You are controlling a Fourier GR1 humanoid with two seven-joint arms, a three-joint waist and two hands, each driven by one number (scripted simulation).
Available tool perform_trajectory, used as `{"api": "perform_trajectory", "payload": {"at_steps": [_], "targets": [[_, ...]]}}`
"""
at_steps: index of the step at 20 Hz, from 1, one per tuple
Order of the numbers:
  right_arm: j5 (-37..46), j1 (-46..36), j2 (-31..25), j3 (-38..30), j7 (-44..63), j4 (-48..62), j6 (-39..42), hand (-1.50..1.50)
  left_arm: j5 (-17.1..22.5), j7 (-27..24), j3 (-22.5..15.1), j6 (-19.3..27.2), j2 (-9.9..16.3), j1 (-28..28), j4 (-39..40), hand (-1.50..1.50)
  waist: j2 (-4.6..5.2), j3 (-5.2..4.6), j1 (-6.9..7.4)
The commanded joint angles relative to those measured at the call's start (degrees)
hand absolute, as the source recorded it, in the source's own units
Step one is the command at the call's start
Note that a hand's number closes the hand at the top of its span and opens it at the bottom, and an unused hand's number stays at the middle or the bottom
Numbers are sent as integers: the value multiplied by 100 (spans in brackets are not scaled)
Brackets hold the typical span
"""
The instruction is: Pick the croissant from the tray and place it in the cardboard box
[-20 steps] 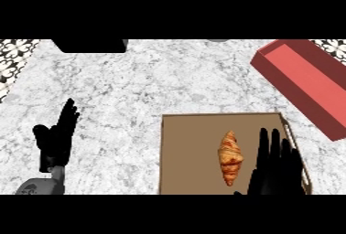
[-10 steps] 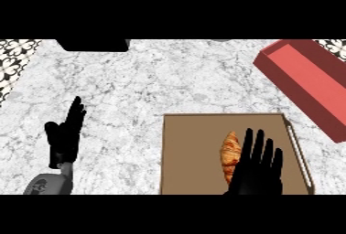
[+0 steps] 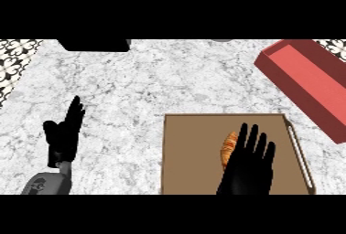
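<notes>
While the right hand (image 3: 247,170) (fingers straight) overlaps the croissant (image 3: 229,148).

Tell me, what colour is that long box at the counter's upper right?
The box is red, a paler pinkish red inside; the head view shows it.

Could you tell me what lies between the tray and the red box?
Only bare marble counter. In the head view, a narrow strip of it separates the tray from the red box; nothing sits in that gap.
</notes>
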Motion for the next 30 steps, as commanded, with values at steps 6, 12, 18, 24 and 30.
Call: {"api": "perform_trajectory", "payload": {"at_steps": [6,12,18,24,30], "targets": [[-318,-695,96,-455,1451,818,301,-150,5,-44,153,-33,46,-252,265,0,34,-4,2],[-508,-946,96,-606,1452,1101,172,-150,-91,-17,24,-21,11,-96,61,0,3,3,43],[-404,-822,96,-763,1452,1402,-51,-150,-121,-125,-104,39,-195,171,-90,0,-14,3,27],[-456,-813,97,-959,1453,1296,378,-150,-138,2,-35,-12,-33,218,-204,0,-47,3,-27],[-490,-808,98,-888,1453,1808,-8,-150,-127,132,-15,40,-114,54,-234,0,-32,7,4]]}}
